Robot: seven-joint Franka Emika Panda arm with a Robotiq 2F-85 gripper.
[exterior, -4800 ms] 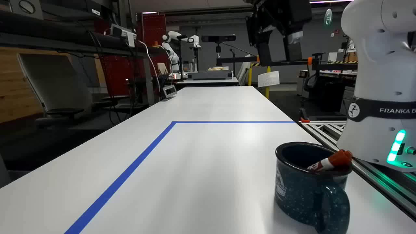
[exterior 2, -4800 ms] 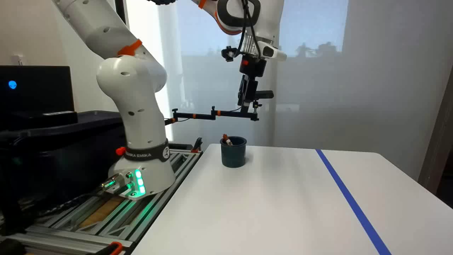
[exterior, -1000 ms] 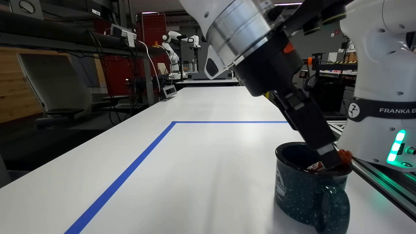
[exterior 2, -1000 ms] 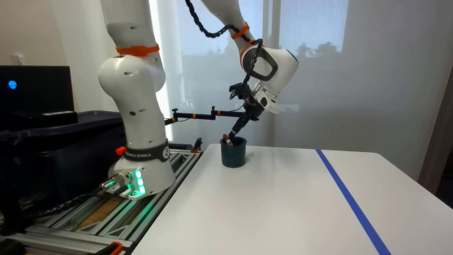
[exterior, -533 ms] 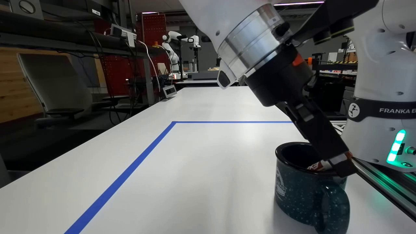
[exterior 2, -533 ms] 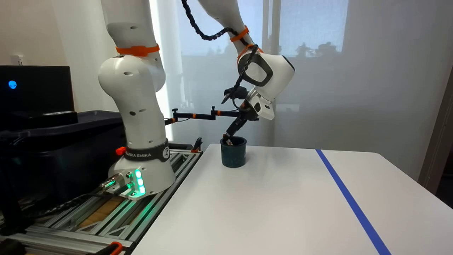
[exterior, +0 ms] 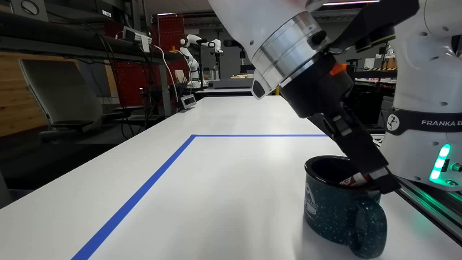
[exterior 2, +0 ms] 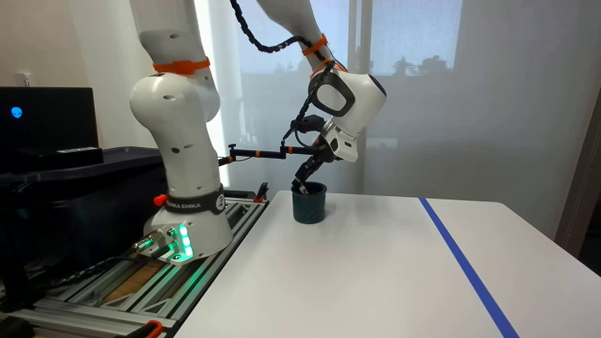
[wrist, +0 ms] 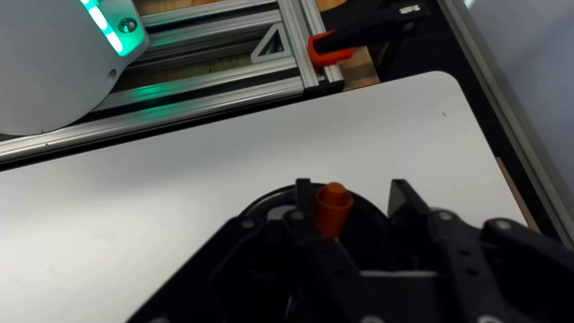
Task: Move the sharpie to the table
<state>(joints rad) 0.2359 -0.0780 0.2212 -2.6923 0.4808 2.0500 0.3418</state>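
The sharpie leans inside the dark blue speckled mug [exterior: 332, 213]. Its red cap end [wrist: 332, 213] sticks up at the rim in the wrist view, and a red-and-white stretch of the sharpie [exterior: 355, 179] shows in an exterior view; the lower part is hidden in the mug. My gripper [wrist: 352, 195] stands open around the cap: one finger [wrist: 303, 193] is right beside it, perhaps touching, while the opposite finger [wrist: 408, 199] is well apart from it. Tilted, the gripper [exterior 2: 300, 184] reaches over the mug's rim in both exterior views. The white table [exterior: 231, 187] bears the mug.
Blue tape [exterior: 144, 187] marks lines on the table. The robot's base [exterior 2: 192, 230] and its metal frame rails [wrist: 215, 101] border the table edge beside the mug. A black clamp with an orange-red end [wrist: 329, 51] sits near the table's corner.
From high above, my gripper has come down, tilted, to the sharpie's cap, shifting slightly over the last second while its jaws narrow. The mug has shifted a little in the last half second.
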